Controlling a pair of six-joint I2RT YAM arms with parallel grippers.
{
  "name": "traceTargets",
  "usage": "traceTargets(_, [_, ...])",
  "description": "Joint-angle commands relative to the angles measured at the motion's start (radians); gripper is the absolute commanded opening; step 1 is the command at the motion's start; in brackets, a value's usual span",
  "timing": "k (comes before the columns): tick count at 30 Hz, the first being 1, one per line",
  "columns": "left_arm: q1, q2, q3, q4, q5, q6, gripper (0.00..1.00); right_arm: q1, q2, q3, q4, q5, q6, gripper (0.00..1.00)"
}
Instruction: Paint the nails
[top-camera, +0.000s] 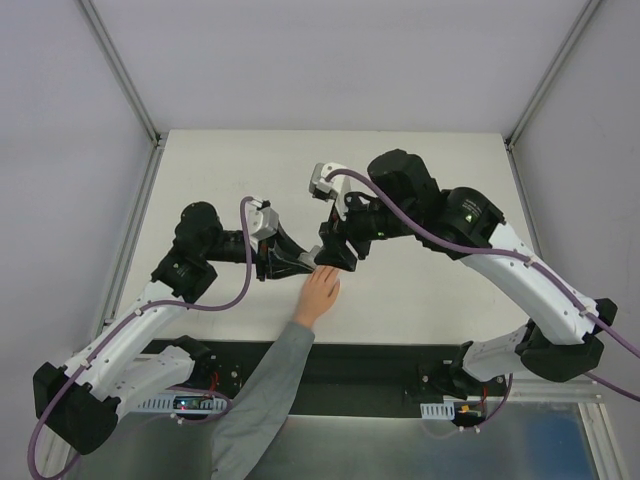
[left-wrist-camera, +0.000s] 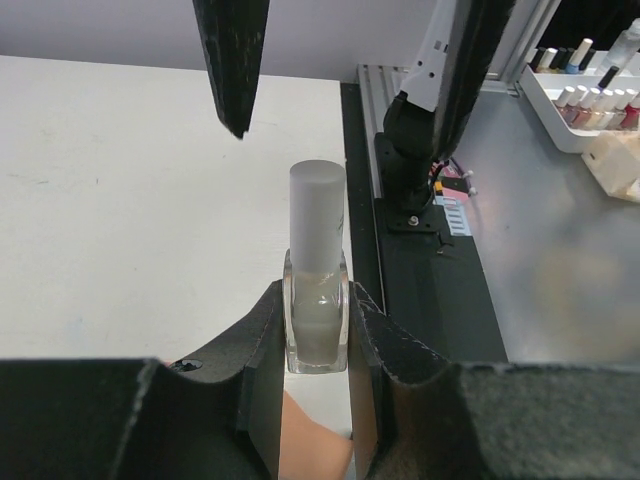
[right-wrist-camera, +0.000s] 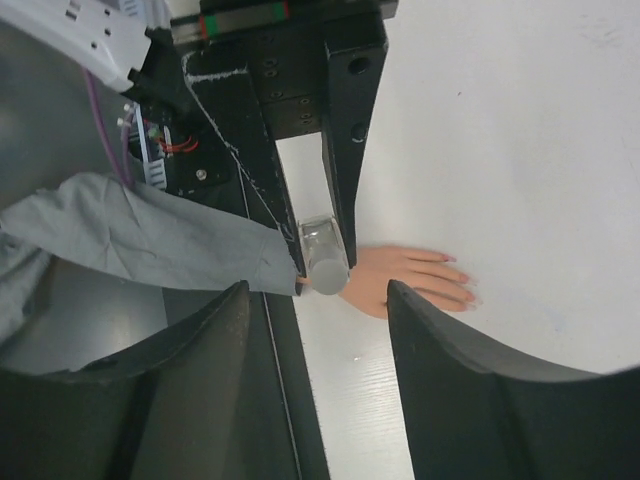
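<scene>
Two arms bend in over a white table (top-camera: 430, 190) and meet near its middle, the left arm (top-camera: 150, 310) low and the right arm (top-camera: 510, 255) arched higher. A grey sleeve (top-camera: 265, 385) comes up from the near edge between their bases. Out of it lies a pale hand (top-camera: 320, 293), flat on the tabletop, its fingers pointing away from the bases and ending right under the two tools.

The right gripper (right-wrist-camera: 318, 290) hangs high above the hand with its jaws spread wide and nothing between them. The left gripper (left-wrist-camera: 317, 300) is pressed in from both sides on a small clear bottle (left-wrist-camera: 317, 325), which is tilted with its frosted cap (left-wrist-camera: 318, 215) on and is held high over the hand, above the fingertips.

In the left wrist view a tray of polish bottles (left-wrist-camera: 590, 95) sits off the table on a metal bench. The nails (right-wrist-camera: 462, 279) show pinkish at the fingertips, resting on the table and well clear of the bottle.
</scene>
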Motion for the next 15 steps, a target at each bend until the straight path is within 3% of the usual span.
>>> traceTargets(1, [-0.011,-0.003,0.043,0.074,0.073,-0.020,0.00,-0.015,-0.008,-0.011,-0.037,-0.160,-0.201,0.59])
traceTargets(15, [-0.013,0.005,0.046,0.080,0.088,-0.028,0.00,-0.049,0.016,-0.044,0.035,-0.192,-0.241,0.54])
